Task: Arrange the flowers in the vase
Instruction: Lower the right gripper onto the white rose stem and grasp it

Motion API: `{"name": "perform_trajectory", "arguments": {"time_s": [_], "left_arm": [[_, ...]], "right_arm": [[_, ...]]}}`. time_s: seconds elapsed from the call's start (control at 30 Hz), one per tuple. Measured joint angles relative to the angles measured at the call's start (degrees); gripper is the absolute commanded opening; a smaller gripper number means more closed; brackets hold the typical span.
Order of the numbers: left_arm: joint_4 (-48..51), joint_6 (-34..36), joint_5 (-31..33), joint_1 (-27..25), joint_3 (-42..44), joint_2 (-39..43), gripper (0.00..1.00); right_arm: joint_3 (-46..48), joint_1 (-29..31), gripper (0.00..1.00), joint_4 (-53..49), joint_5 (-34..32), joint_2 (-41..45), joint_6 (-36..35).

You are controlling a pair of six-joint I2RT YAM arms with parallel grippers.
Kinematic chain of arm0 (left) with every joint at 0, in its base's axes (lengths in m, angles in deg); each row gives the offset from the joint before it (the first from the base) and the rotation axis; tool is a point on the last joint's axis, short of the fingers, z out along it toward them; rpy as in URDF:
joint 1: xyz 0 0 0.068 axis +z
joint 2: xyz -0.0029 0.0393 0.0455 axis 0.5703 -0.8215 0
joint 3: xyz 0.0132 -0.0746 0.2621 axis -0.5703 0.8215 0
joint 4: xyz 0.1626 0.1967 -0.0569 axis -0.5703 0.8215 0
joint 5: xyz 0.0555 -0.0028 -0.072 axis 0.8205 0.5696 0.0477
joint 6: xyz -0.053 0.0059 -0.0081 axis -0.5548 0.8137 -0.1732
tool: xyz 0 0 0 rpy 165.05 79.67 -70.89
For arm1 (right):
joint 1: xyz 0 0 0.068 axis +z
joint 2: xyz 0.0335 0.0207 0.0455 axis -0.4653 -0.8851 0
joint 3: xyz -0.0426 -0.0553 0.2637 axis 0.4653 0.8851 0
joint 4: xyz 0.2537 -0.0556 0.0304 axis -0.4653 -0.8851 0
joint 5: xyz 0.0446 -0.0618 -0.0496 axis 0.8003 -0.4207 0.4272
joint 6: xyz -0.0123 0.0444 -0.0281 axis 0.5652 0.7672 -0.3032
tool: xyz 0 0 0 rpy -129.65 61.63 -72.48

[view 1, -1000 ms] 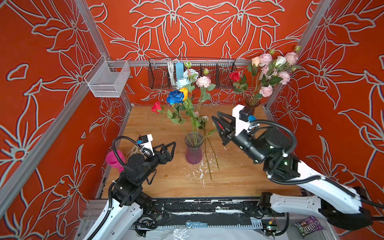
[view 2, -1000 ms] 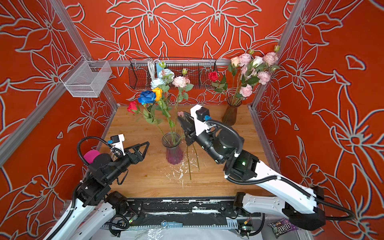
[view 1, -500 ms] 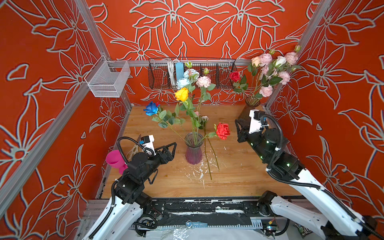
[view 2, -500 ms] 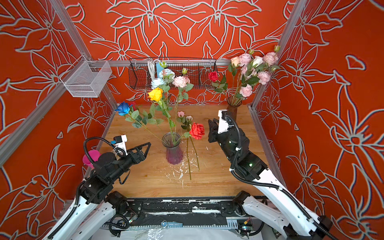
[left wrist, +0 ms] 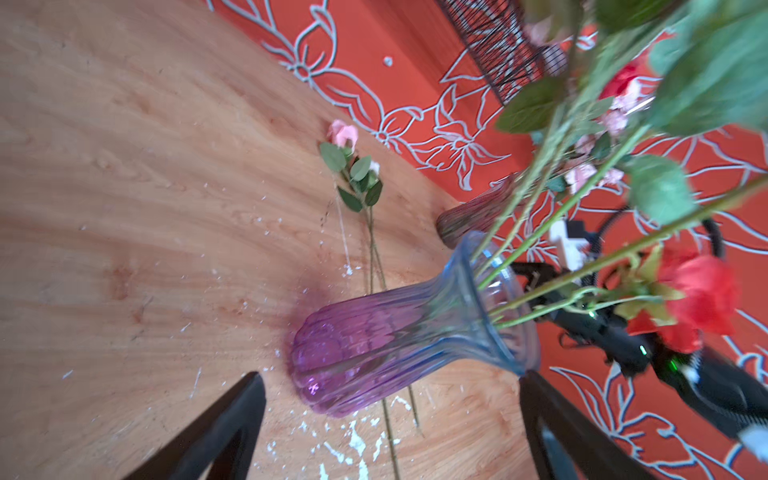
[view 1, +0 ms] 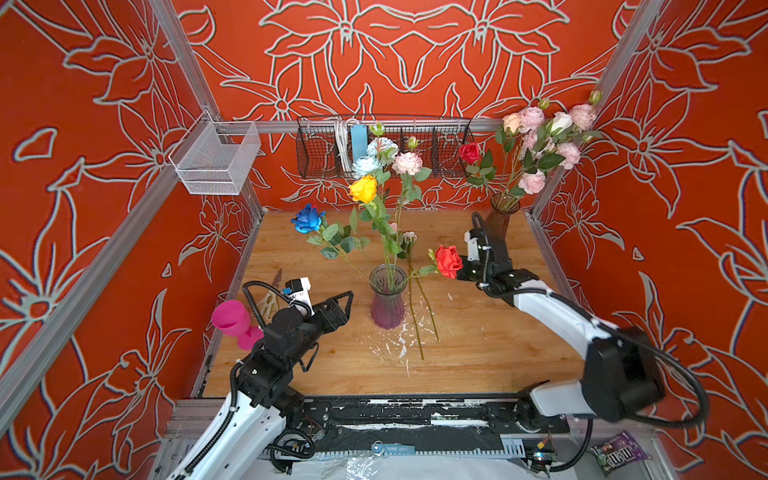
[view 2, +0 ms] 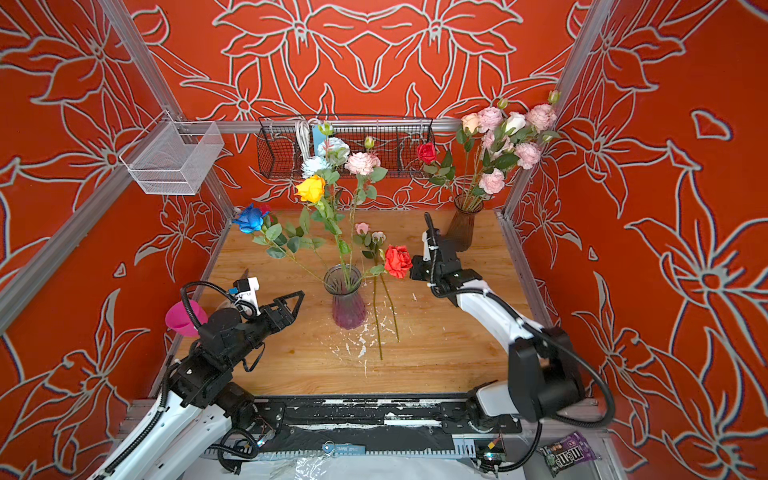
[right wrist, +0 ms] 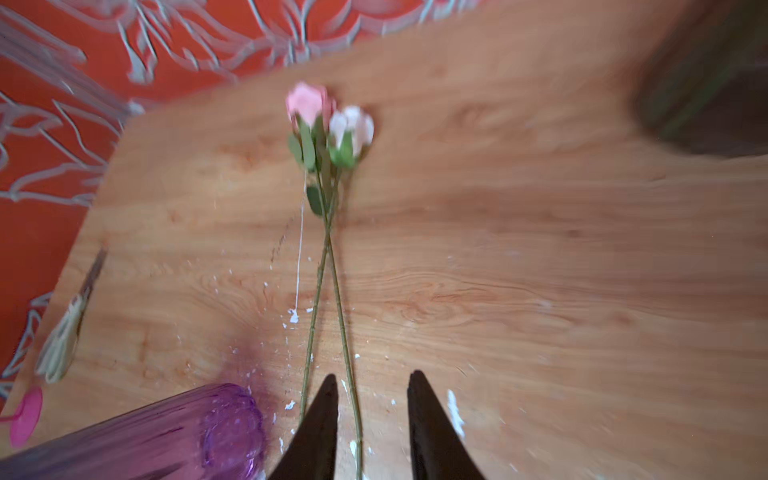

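Currently left fingers [left wrist: 249, 399] spread wide and empty, aimed at the purple vase [view 1: 387, 303], near but apart from it. Right fingers [right wrist: 320, 432] narrow gap, nothing held, over one pink-flowered and one white-flowered stem lying on the bench [view 1: 478, 340] just beside the vase. Blue rose [view 1: 308, 217], yellow rose [view 1: 364, 189] and red rose [view 1: 449, 261] sit in the vase.

This is a robot lab test cell: a left arm [view 1: 245, 419] and a right arm [view 1: 557, 316] sit on a black rail [view 1: 415, 417] at the near edge of a paint-flecked wooden worktop [view 1: 478, 353]. Aluminium posts [view 1: 183, 54] frame it, with red flower-print sheeting [view 1: 83, 208] as the left, right and far walls. Wire baskets [view 1: 324, 162] hang on the far crossbar, and flowers [view 1: 363, 189] stand in a vase [view 1: 387, 307] mid-worktop.
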Motion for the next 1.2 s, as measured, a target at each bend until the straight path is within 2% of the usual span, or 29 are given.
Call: {"name": "perform_trajectory", "arguments": {"time_s": [0.17,0.33,0.6,1.1,1.2], "left_arm": [[-0.44,-2.93,-0.17,0.00,4.02,-1.11,0.95],[-1.64,-4.07,-0.13,0.00,4.20,-1.60,0.95],[-4.17,-4.92,-0.39,0.00,4.20,-3.89,0.95],[-6.56,-5.25,-0.87,0.00,4.20,-5.07,0.96],[-6.71,-5.22,-0.87,0.00,4.20,-5.05,0.96]], "right_arm": [[-11.30,0.02,0.31,-0.48,7.89,-18.16,-0.31],[-18.60,1.38,0.26,-2.29,10.56,-26.69,0.42],[-22.71,5.68,0.25,-2.60,10.82,-31.10,4.00],[-23.19,5.68,0.25,-1.38,12.17,-35.69,8.28],[-23.80,5.68,0.21,-1.20,12.63,-36.37,8.81]]}}
